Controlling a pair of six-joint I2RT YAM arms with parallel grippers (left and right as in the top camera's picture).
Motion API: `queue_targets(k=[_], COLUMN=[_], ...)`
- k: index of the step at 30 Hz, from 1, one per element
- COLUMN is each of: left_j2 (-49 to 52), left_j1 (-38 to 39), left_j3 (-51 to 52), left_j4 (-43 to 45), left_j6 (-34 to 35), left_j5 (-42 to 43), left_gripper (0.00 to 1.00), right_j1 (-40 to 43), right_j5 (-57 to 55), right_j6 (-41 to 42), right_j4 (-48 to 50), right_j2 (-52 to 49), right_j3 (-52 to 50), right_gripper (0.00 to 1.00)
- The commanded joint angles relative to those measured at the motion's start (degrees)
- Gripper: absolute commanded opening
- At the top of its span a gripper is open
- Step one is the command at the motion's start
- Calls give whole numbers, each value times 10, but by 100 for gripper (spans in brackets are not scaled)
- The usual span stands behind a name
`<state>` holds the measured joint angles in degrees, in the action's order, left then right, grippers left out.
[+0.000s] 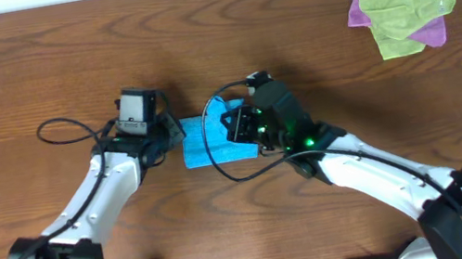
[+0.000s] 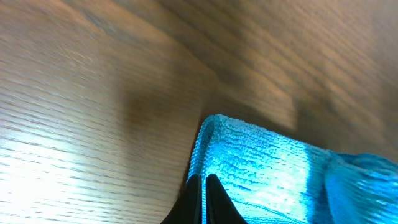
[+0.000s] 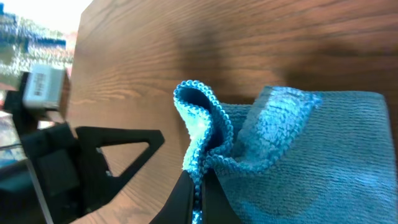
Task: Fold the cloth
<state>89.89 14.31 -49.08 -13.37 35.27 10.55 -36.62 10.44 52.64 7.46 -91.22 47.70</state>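
The sky-blue cloth [image 1: 207,146] lies folded into a small bundle at the middle of the table. My left gripper [image 1: 178,136] is at its left edge. In the left wrist view the fingers [image 2: 204,182] are closed together on the cloth's [image 2: 261,168] left hem. My right gripper [image 1: 233,127] is over the cloth's right part. In the right wrist view its fingers [image 3: 198,183] pinch a raised, curled fold of the cloth's [image 3: 311,162] hem. No white tag shows.
A lime-green cloth [image 1: 403,2] lies crumpled on a purple-pink cloth [image 1: 434,30] at the far right corner. The left arm's black gripper body [image 3: 93,162] shows close to the left of the right fingers. Bare wood table [image 1: 34,78] surrounds the cloth.
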Motion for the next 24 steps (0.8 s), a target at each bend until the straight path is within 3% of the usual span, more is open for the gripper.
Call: queue_targets(k=[1, 24], left_j2=[-29, -106], left_j1=[-19, -50], left_j3=[-3, -3], left_j4=[-12, -88], left_j6=[-32, -56], left_j5=[8, -20], left_gripper=[6, 6], right_j1=[-17, -60], right_j5=[-13, -16], right_j6=[-17, -37], right_j4=[-4, -1], right_j2=[-20, -120], right_j3=[32, 109], right_gripper=[1, 1])
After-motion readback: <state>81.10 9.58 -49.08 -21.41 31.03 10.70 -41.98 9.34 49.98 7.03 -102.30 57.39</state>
